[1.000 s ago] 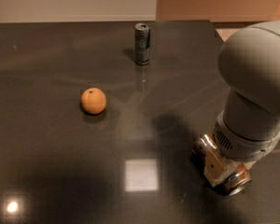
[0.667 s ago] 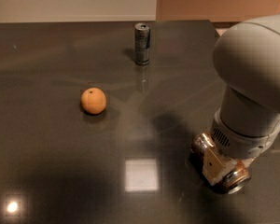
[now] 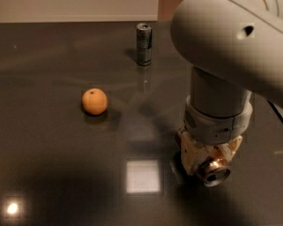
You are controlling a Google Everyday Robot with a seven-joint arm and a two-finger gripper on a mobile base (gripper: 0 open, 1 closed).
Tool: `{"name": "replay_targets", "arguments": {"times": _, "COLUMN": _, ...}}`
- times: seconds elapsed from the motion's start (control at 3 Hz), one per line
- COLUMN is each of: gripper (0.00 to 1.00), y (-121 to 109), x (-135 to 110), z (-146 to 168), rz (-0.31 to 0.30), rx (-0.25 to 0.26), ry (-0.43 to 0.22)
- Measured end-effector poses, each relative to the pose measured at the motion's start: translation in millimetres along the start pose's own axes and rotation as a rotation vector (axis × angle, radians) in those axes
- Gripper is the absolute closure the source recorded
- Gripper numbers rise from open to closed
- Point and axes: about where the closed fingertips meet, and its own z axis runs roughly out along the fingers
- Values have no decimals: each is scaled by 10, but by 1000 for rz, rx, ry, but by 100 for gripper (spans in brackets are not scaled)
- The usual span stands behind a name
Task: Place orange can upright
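Note:
My gripper hangs below the big white arm at the right, low over the dark table. It is shut on the orange can. The can is tilted on its side between the cream fingers, with its copper body mostly hidden and its silver end facing the front right. The can sits at or just above the table surface; I cannot tell if it touches.
A slim silver-grey can stands upright at the back centre. A round orange fruit lies left of centre. Bright light reflections show on the tabletop at the front. The table's right edge runs close behind the arm.
The arm has swung left and more into view, now covering the upper right. The gripper with the can has shifted slightly left. The fruit and the slim can have not moved.

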Motion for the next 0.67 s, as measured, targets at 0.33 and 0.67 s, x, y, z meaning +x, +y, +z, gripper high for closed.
{"name": "replay_targets", "arguments": {"times": 0.33, "gripper": 100, "y": -299, "x": 150, "z": -166, "rz": 92, "rx": 33, "ry": 5}}
{"name": "replay_targets", "arguments": {"times": 0.67, "gripper": 100, "y": -532, "x": 381, "z": -260, "rz": 176, "rx": 99, "ry": -7}}
